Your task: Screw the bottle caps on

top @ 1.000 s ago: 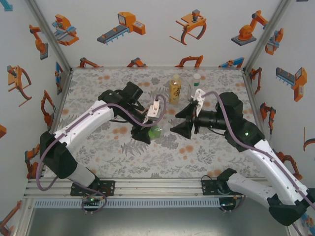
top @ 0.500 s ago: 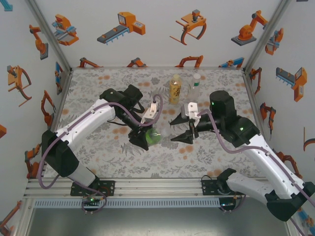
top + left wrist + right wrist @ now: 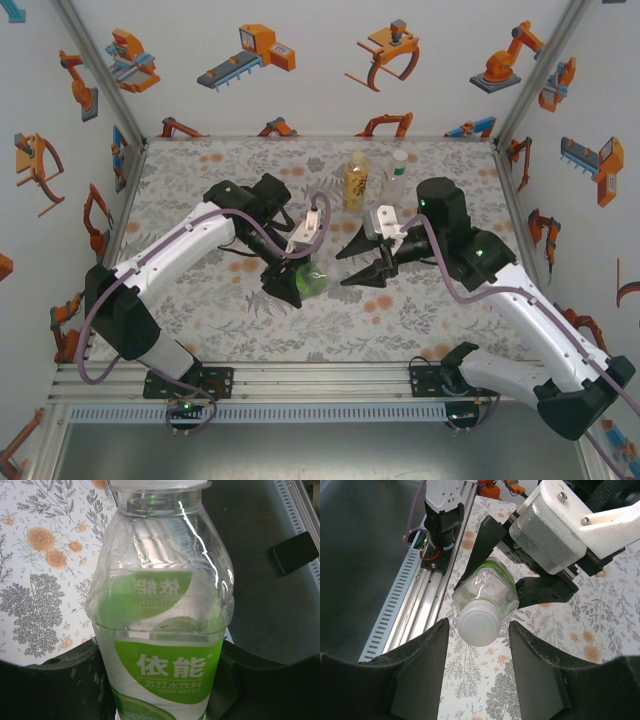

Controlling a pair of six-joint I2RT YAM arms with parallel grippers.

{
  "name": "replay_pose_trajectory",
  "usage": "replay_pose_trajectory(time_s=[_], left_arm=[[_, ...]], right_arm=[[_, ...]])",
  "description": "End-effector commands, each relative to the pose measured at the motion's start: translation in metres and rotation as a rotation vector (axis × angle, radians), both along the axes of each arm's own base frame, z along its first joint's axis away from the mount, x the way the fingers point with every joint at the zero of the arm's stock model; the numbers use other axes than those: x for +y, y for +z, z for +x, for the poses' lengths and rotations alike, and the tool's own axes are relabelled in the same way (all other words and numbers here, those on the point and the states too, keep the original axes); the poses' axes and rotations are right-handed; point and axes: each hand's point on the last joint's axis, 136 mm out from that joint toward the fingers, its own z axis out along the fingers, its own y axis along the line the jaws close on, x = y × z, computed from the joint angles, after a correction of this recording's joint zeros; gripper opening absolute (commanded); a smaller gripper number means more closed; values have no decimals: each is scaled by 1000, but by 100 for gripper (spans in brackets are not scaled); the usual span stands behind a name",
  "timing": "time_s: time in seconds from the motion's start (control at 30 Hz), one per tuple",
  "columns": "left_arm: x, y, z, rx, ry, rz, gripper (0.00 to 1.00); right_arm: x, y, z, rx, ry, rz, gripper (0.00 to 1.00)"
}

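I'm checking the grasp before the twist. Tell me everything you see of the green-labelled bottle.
The green-labelled bottle is clear plastic, with a green label printed in white and a white cap on its neck. The left pincer is shut on its body, holding it tilted above the table, cap toward the right pincer, whose open fingers flank the cap without touching.

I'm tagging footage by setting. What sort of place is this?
Likely a robot test booth, not a home: cartoon-printed walls on an aluminium frame, a floral cloth as tabletop, and arms bolted to a rail.
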Motion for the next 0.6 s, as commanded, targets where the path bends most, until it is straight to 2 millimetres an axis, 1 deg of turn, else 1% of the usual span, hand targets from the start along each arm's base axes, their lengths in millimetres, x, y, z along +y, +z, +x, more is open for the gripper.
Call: replay_pose_trajectory(time_s=[0.0,0.27,0.37,0.47,0.57], left_arm=[[-2,13,-5,10,-25,-41,0],[-2,13,-5,8,-27,-43,0],[-2,13,-6,8,-26,-43,0],[-2,13,-5,6,-27,-44,0],[-2,18,-7,-2,-34,-67,0]], right_arm=[[2,16,-9,-60,57,52,48],[6,9,-6,-50,49,34,41],[6,7,-6,-52,45,30,33],[6,5,-6,-49,43,25,26],[7,2,-5,-53,37,22,17]])
